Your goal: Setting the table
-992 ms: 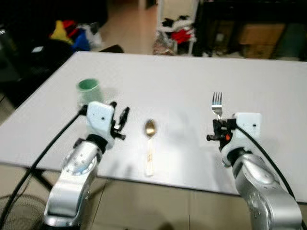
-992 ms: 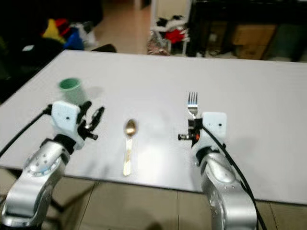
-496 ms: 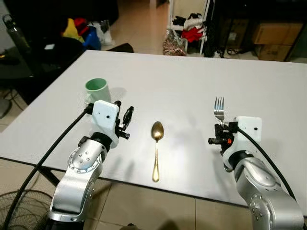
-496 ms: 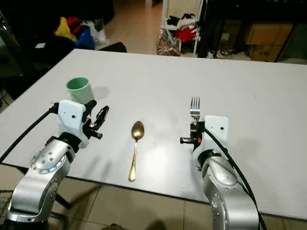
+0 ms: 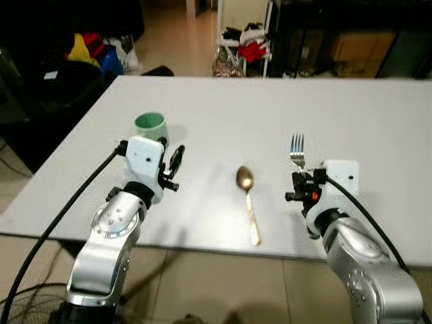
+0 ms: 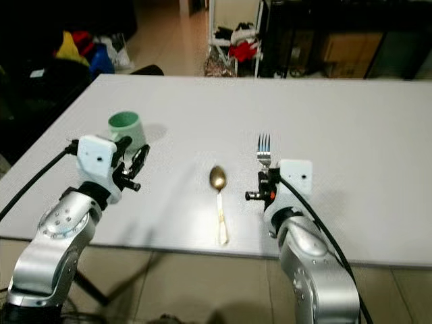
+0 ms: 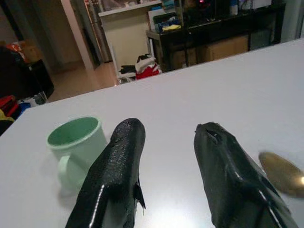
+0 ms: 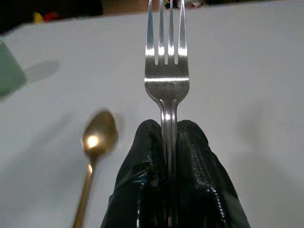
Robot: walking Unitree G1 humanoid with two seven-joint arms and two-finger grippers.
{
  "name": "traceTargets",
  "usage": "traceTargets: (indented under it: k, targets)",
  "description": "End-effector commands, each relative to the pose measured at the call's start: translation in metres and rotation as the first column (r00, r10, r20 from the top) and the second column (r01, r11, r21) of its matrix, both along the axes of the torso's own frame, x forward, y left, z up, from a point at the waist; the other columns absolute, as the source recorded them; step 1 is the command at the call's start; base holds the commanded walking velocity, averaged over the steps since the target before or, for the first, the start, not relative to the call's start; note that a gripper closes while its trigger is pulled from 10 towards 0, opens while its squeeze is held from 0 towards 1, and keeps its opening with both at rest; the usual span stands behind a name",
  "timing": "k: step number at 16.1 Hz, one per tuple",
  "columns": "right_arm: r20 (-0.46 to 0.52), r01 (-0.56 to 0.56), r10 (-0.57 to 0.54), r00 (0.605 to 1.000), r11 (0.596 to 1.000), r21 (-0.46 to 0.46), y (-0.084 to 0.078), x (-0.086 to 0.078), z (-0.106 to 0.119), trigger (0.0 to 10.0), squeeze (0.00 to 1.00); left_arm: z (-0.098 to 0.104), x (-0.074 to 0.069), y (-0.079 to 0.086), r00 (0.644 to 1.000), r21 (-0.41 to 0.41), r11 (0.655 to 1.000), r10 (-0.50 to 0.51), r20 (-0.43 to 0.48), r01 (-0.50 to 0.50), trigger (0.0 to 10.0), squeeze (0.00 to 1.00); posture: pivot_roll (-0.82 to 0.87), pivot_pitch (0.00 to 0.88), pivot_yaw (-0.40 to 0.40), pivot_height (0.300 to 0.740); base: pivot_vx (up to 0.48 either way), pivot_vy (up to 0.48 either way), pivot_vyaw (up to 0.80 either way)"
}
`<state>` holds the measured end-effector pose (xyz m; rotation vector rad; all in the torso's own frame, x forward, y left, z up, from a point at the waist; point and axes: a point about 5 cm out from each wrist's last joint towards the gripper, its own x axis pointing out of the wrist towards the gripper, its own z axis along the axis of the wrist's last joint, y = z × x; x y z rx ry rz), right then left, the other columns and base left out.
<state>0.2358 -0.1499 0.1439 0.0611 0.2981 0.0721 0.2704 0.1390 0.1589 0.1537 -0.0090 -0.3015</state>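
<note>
Fork: the silver metal fork (image 8: 166,71) I hold is polished and mirror-bright.
Spoon: the gold metal spoon (image 5: 247,200) has a glossy bowl that glints.
Mug: the pale green mug (image 7: 78,147) looks smooth and matt.
Table: the white table top (image 5: 256,108) is smooth with a dull sheen.
My fingers: my left gripper (image 7: 166,156) and right gripper (image 8: 168,142) have black, finely textured fingers with a slight gloss.
My arms: brushed silver metal; white plastic wrist housings.

Bench (image 5: 223,108): far half bare, open passage between the two arms. Obstacles: green mug (image 5: 150,125) just beyond the left end effector (image 5: 174,164); gold spoon (image 5: 248,201) lying between both arms, near the front edge.
</note>
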Motion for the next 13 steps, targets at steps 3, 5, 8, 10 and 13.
traceTargets:
  k: [3, 5, 8, 10, 13]
  targets:
    - [-0.009, -0.002, 0.002, 1.000, 1.000, 0.005, -0.001, 0.001, 0.001, 10.0, 0.00, 0.003, 0.000, 0.001, 1.000, 0.037, 0.999, 0.007, 0.022, -0.008, 10.0, 0.00, 0.02, 0.000, 0.075, 0.740, 0.000, 0.036, 0.00]
    - [-0.019, -0.009, 0.009, 1.000, 1.000, 0.001, -0.002, 0.003, 0.001, 10.0, 0.00, 0.002, 0.001, 0.000, 1.000, 0.035, 0.999, 0.014, 0.010, -0.015, 10.0, 0.00, 0.02, 0.000, 0.078, 0.740, 0.000, -0.480, 0.00]
    - [-0.038, -0.021, 0.020, 0.999, 0.999, -0.024, -0.004, 0.009, 0.001, 10.0, 0.00, 0.000, 0.000, -0.006, 1.000, 0.007, 1.000, -0.027, -0.007, 0.027, 10.0, 0.00, 0.02, 0.000, 0.079, 0.740, 0.000, -0.160, 0.00]
    - [-0.069, -0.043, 0.039, 0.997, 0.997, -0.058, -0.005, 0.015, -0.002, 10.0, 0.00, -0.004, -0.003, -0.012, 0.996, 0.033, 0.996, -0.081, -0.037, 0.083, 10.0, 0.00, 0.02, 0.000, 0.082, 0.740, 0.000, 0.000, 0.00]
    - [-0.171, -0.069, 0.041, 0.984, 0.985, -0.160, -0.019, 0.036, -0.012, 10.0, 0.00, -0.014, -0.009, -0.019, 0.967, 0.059, 0.972, -0.219, -0.133, 0.229, 10.0, 0.00, 0.01, 0.000, 0.087, 0.740, 0.000, 0.000, 0.00]
